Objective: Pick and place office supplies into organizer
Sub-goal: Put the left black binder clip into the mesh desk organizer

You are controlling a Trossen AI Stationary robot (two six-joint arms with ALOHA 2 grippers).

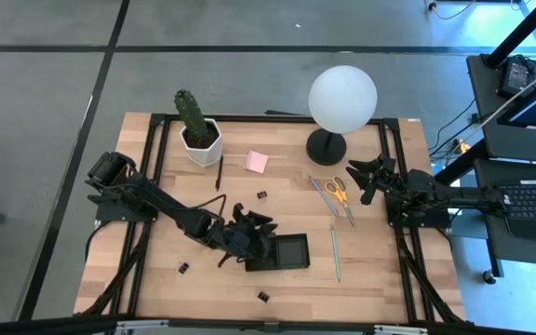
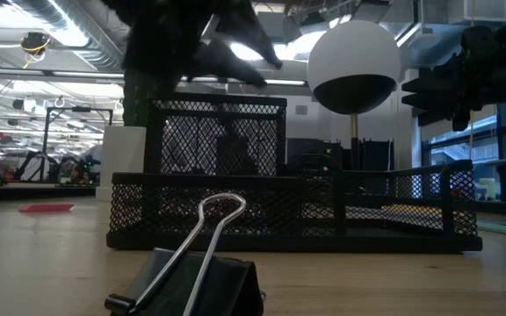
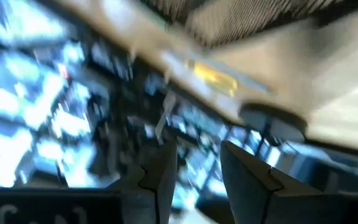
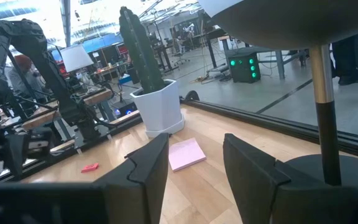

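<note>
Both jaws parted, empty: left gripper (image 1: 249, 233) over organizer (image 1: 291, 253) left end; right gripper (image 1: 368, 179) beside scissors (image 1: 340, 190).

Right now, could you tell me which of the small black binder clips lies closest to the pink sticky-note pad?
The binder clip just below the sticky-note pad; the other two lie near the table's front edge.

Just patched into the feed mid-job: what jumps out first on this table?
The white globe lamp on its round black base stands at the table's far edge, with the green potted cactus to its left. Nearer the front, the left gripper hovers over the black mesh organizer, fingers open. Yellow-handled scissors lie before the waiting right gripper.
</note>
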